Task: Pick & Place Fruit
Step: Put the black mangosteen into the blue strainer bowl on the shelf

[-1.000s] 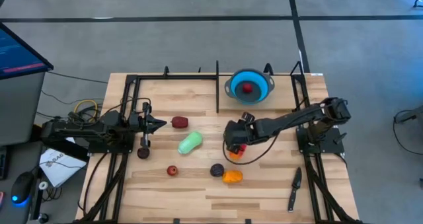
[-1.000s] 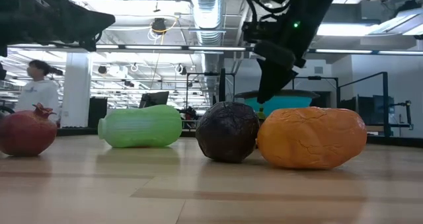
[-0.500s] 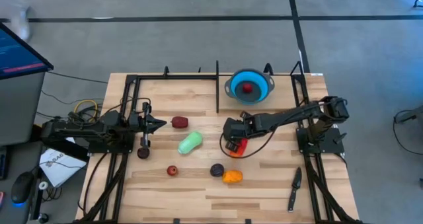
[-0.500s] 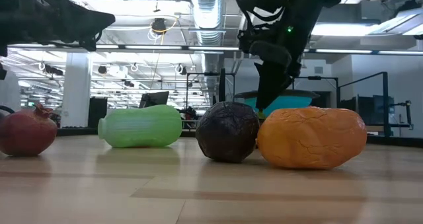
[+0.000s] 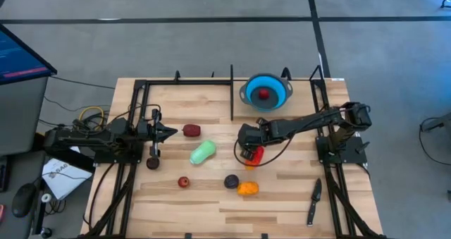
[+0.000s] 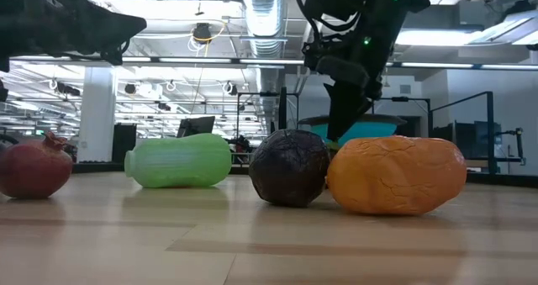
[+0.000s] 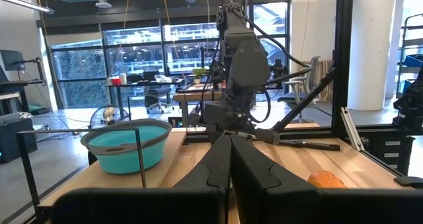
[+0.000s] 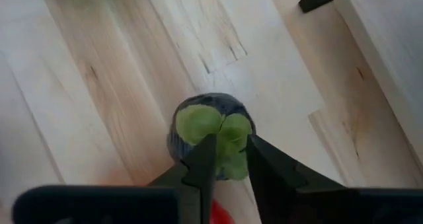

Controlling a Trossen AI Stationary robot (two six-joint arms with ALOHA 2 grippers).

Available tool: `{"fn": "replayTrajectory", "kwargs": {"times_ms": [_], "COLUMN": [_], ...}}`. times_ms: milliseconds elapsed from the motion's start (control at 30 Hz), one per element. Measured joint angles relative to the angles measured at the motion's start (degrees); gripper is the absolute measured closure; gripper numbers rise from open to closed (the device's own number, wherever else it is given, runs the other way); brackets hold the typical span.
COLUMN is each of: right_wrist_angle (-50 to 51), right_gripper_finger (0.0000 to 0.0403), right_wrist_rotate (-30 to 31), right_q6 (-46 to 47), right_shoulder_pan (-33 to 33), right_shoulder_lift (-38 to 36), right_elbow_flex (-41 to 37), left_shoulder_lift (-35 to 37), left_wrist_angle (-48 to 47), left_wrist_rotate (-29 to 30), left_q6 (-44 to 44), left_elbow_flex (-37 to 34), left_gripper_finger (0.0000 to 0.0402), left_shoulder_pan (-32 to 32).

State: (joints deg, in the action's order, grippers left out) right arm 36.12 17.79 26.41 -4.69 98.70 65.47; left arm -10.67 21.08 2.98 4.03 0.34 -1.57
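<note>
My right gripper [image 5: 246,153] stands over the table's middle right, its fingers closing over a green-topped dark round piece beside the red pepper, which lies on the wood. My left gripper [image 5: 169,132] waits shut at the table's left, touching nothing. Loose on the table lie a pale green oblong piece [image 5: 203,152], a maroon piece [image 5: 191,130], a dark red piece [image 5: 153,163], a small red one [image 5: 183,182], a dark purple one [image 5: 231,182] and an orange one [image 5: 247,189]. One red piece [image 5: 263,94] sits inside the blue bowl [image 5: 246,91]. My right gripper is closing its two fingers over the round piece's green top [image 8: 228,141], one on either side of it. The fingers come steeply from above, slanting from the table's right side. Red flesh [image 8: 221,214] shows low between the fingers; the gripper hides where the pepper rests.
A black knife [image 5: 313,201] lies near the front right corner. A black frame [image 5: 232,91] rises along the table's far and side edges. In the low view the purple piece [image 6: 290,167] and orange piece [image 6: 395,174] stand in front of my right gripper [image 6: 340,134].
My right gripper has swung a little toward the table's far edge and turned about beside the red pepper, which shows slightly farther back than a second ago.
</note>
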Motion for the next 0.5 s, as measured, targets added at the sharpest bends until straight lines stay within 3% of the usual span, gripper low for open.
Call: {"fn": "replayTrajectory", "kwargs": {"times_ms": [200,500], "right_wrist_angle": [0.2,3.0], "right_gripper_finger": [0.0389,0.0400], "right_wrist_rotate": [-1.5,1.8], "right_q6": [0.0,3.9], "right_shoulder_pan": [-0.3,-2.5], "right_shoulder_lift": [0.0,-4.7], "right_elbow_flex": [0.0,0.0], "left_shoulder_lift": [0.0,0.0], "left_wrist_angle": [0.0,0.0], "left_wrist_rotate": [0.0,0.0], "left_q6": [0.0,0.0], "left_elbow_flex": [0.0,0.0], "left_gripper_finger": [0.0399,0.0399], "left_shoulder_pan": [0.0,0.0]}}
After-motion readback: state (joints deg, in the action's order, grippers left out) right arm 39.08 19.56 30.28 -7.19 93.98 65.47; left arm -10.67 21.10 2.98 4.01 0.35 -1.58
